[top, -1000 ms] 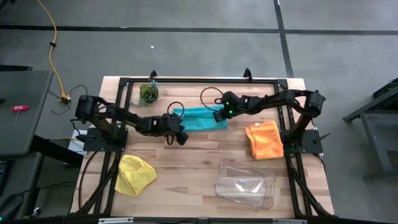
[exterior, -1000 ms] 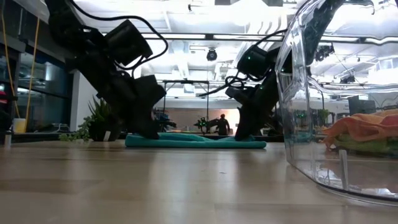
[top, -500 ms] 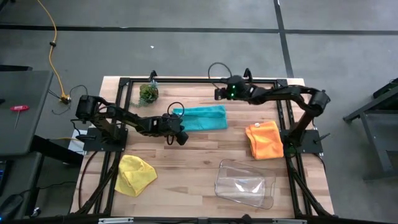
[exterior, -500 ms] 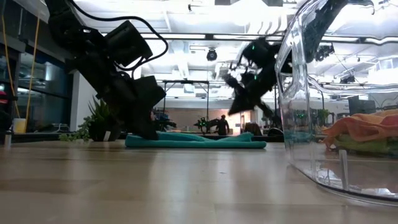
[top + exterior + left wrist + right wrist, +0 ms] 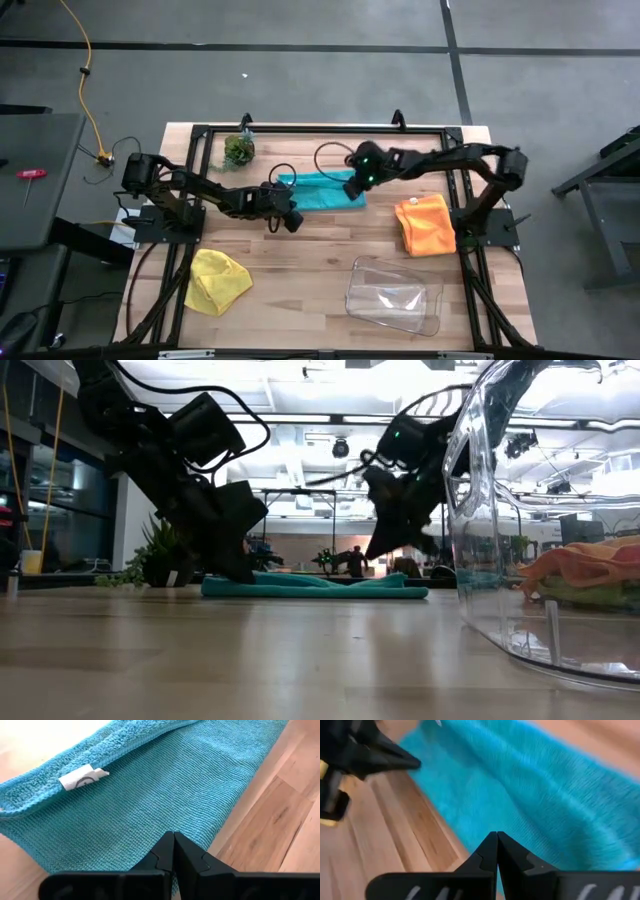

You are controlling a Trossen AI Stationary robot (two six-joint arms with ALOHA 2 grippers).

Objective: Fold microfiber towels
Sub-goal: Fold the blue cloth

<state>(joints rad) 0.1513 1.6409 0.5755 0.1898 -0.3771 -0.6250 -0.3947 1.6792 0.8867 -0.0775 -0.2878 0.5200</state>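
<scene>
The teal towel lay flat along the far middle of the desk, already doubled into a long strip with its label showing near one edge.

My left gripper sat low at the strip's near left end, fingers pressed together and holding nothing. In the left wrist view the tips were at the cloth's near edge. I judged this a pinning pose, meant to hold that end down.

My right gripper hung over the strip's right end, fingers likewise together and empty. In the low view it stood clear above the cloth, so nothing was lifted. I judged the next fold not yet begun: the right end would need a proper pinch first, and shut fingers cannot take one.

Other things noted:
- Orange towel, bunched, well to the right, beside the right arm's base.
- Yellow towel, crumpled, near left.
- Clear tray, near right, apart from all cloths.
- Leafy clump, far left corner.

No grey cloth was visible, but a green one showed under the orange towel.

Nothing lay between the grippers along the strip. My left arm crossed the strip's near left side, which I judged could crowd a fold brought leftward.
</scene>
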